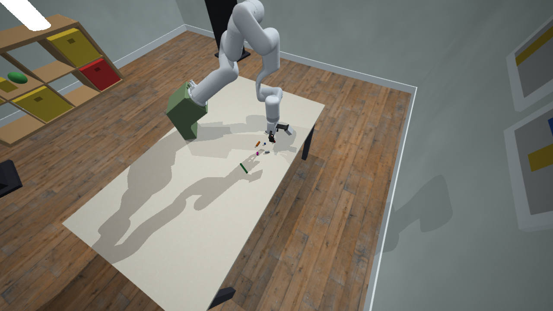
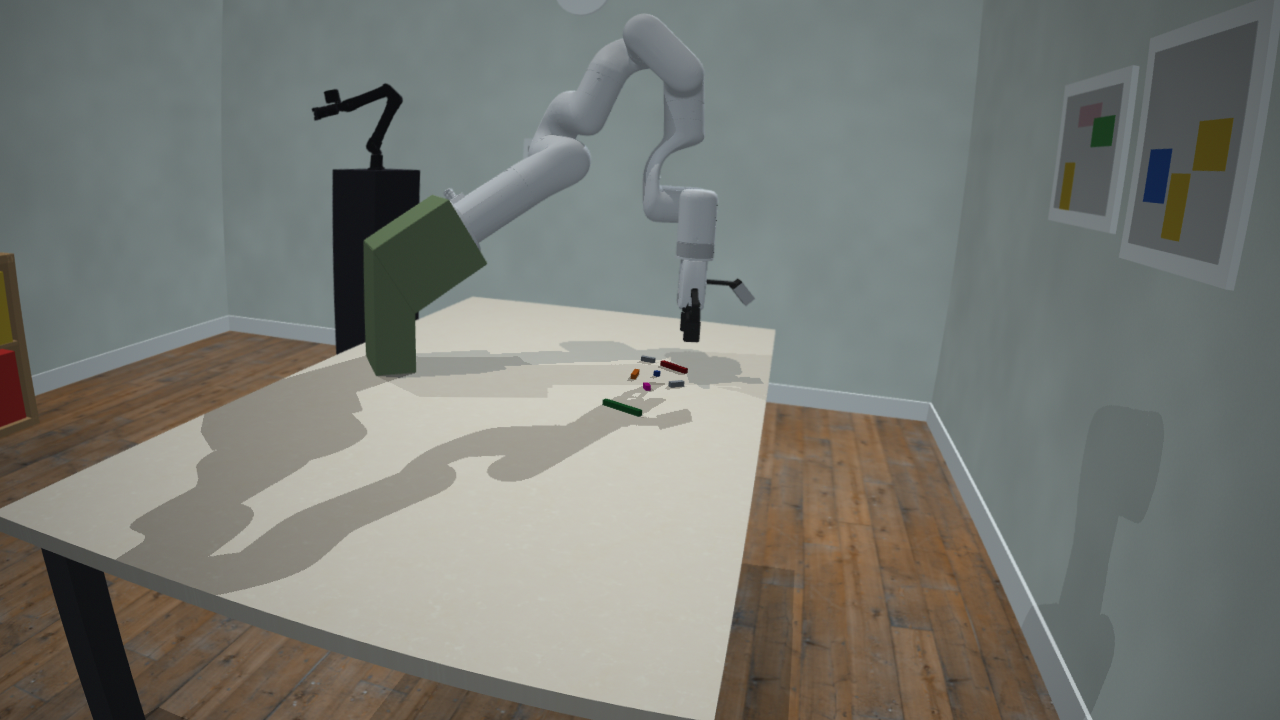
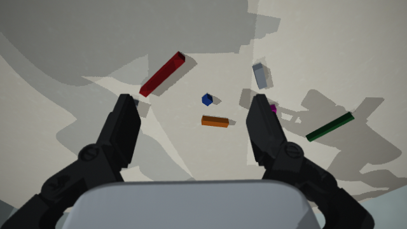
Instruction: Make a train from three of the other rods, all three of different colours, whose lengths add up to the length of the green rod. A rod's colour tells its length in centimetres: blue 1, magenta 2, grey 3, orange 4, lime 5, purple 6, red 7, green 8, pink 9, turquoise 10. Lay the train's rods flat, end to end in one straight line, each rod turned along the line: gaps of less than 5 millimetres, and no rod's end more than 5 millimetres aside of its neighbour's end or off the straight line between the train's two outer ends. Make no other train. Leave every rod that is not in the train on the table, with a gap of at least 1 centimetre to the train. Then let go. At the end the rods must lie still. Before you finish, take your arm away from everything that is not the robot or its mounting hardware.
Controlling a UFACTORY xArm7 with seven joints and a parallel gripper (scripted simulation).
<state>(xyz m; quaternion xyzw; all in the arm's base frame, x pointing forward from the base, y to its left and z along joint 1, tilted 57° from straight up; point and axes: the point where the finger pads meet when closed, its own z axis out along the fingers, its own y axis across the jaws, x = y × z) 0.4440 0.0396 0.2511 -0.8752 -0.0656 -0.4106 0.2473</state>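
Wrist view: black jaws wide apart, nothing in them, w/ small orange rod [image 3: 215, 121] & tiny blue cube rod [image 3: 206, 99] between. Long green rod [image 3: 330, 126] lies right, on pale tabletop [image 3: 206, 152].

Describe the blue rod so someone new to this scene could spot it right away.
Look at the rod cluster on the white table below the open end effector. The blue rod lies between the red rod and orange rod. It is the shortest, almost a cube.
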